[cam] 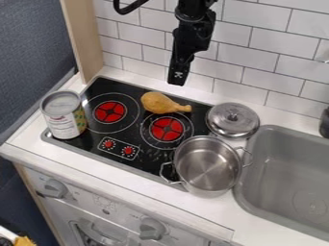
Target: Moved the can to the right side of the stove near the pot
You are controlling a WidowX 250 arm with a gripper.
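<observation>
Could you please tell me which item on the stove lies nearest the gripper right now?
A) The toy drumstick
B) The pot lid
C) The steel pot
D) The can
A: the toy drumstick lies just below the gripper in the camera view, while the can, the steel pot and the pot lid are all farther off.

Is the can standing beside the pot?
No, the can stands at the stove's left edge, while the pot is at its right, with the burners between them.
</observation>
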